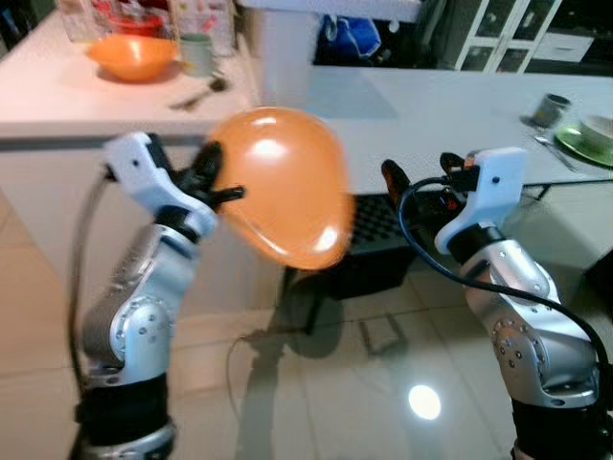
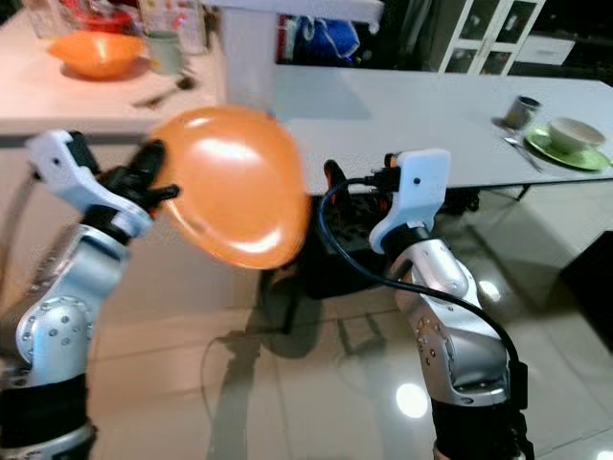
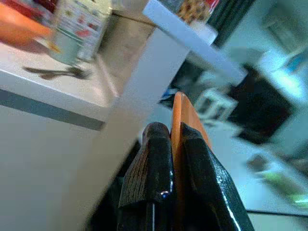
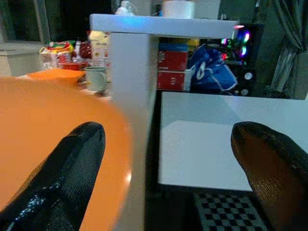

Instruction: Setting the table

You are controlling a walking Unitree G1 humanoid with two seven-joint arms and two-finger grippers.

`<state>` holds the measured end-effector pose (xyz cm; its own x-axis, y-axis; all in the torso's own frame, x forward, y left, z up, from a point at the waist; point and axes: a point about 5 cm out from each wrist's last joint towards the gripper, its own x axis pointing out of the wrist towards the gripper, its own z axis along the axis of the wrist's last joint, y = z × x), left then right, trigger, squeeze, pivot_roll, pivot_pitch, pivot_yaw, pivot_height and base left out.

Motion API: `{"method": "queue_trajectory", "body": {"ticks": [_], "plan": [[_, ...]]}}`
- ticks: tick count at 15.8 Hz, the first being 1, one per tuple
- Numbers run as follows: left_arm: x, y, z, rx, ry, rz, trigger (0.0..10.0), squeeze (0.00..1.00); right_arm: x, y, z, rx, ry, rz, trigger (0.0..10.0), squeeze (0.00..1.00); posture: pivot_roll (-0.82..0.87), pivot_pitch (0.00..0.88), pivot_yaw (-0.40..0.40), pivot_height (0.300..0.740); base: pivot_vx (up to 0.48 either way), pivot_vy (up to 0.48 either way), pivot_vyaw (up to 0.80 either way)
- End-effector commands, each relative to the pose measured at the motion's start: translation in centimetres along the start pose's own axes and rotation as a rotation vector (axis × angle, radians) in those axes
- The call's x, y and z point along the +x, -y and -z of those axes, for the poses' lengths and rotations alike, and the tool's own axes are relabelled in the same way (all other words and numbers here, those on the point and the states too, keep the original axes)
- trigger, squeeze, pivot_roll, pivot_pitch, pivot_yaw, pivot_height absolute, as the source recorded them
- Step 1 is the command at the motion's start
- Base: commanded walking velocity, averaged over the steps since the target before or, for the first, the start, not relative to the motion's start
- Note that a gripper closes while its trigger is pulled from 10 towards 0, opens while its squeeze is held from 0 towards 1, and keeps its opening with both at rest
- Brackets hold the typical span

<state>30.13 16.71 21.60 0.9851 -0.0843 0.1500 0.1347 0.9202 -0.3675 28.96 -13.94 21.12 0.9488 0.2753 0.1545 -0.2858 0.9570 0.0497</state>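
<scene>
My left gripper (image 1: 218,177) is shut on the rim of an orange plate (image 1: 283,187), held tilted in the air in front of me, above the floor. In the left wrist view the plate's edge (image 3: 185,113) runs between the two black fingers (image 3: 151,163). My right gripper (image 1: 421,177) is open, close to the plate's right side; its fingers (image 4: 67,163) stand wide apart, one in front of the plate (image 4: 43,125). On the white dining table (image 1: 431,115), at its far right, stand a green plate with a bowl (image 1: 594,134) and a cup (image 1: 552,108).
A counter (image 1: 57,96) at the left holds an orange bowl (image 1: 132,55), a mug (image 1: 196,53), a spoon (image 1: 196,96) and jars. A white pillar (image 1: 283,48) rises behind the plate. A dark checked object (image 1: 378,240) lies under the table. Glossy tiled floor is below.
</scene>
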Motion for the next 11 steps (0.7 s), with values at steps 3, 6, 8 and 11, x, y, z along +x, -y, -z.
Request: {"method": "queue_trajectory", "body": {"ticks": [3, 6, 8, 11], "plan": [[0.70, 1.71, -0.78, 0.086, 0.052, 0.048, 10.0, 0.00, -0.14, 0.89, 0.83, -0.015, -0.061, 0.054, 10.0, 0.00, 0.03, 0.000, -0.054, 0.740, 0.000, 0.000, 0.00], [0.87, 2.11, -1.03, 0.187, 0.085, 0.072, 10.0, 0.00, -0.02, 0.84, 1.09, 0.026, -0.074, 0.066, 10.0, 0.00, 0.03, 0.000, -0.051, 0.740, 0.090, 0.000, 0.00], [0.96, 2.24, -0.90, 0.210, 0.083, 0.082, 10.0, 0.00, 0.02, 0.90, 1.11, 0.030, -0.076, 0.071, 10.0, 0.00, 0.03, 0.000, -0.048, 0.740, 0.347, 0.000, -0.56], [1.07, 2.36, -0.88, 0.213, 0.090, 0.092, 10.0, 0.00, 0.08, 1.01, 1.07, 0.034, -0.076, 0.077, 10.0, 0.00, 0.03, 0.000, -0.047, 0.740, 0.423, 0.000, -0.69]]}}
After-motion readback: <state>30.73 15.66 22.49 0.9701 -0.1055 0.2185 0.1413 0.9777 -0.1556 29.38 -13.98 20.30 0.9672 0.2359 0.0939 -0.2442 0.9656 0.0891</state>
